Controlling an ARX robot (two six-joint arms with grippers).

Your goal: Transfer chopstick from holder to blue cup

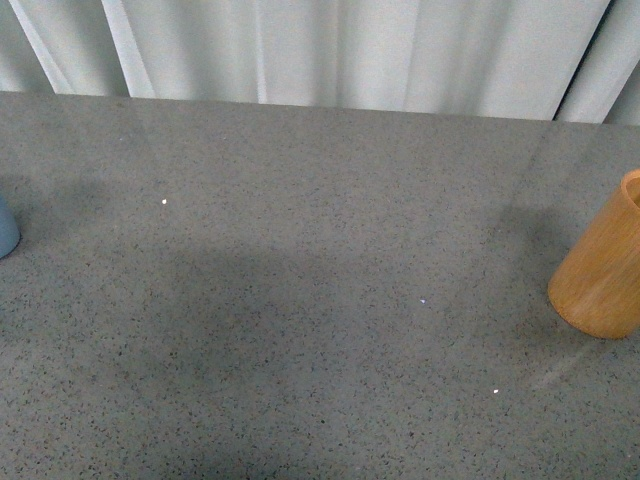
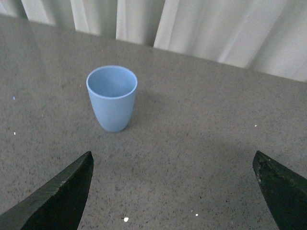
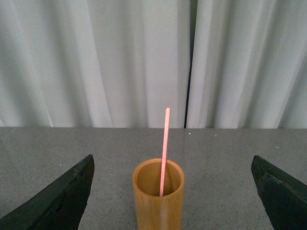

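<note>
The orange-tan wooden holder point(image 3: 158, 196) stands upright on the grey table, and one reddish-pink chopstick point(image 3: 165, 151) leans inside it, rising well above its rim. My right gripper point(image 3: 172, 165) is open, its dark fingers wide apart on either side of the holder without touching it. In the front view the holder point(image 1: 603, 266) is cut off at the right edge and the blue cup point(image 1: 6, 228) barely shows at the left edge. The light blue cup point(image 2: 112, 98) stands upright and empty, apart from my open left gripper point(image 2: 172, 160), which holds nothing.
The grey speckled table point(image 1: 320, 300) runs back to white curtains point(image 1: 320, 50). A few small white specks point(image 1: 164, 202) lie on the table. Neither arm shows in the front view.
</note>
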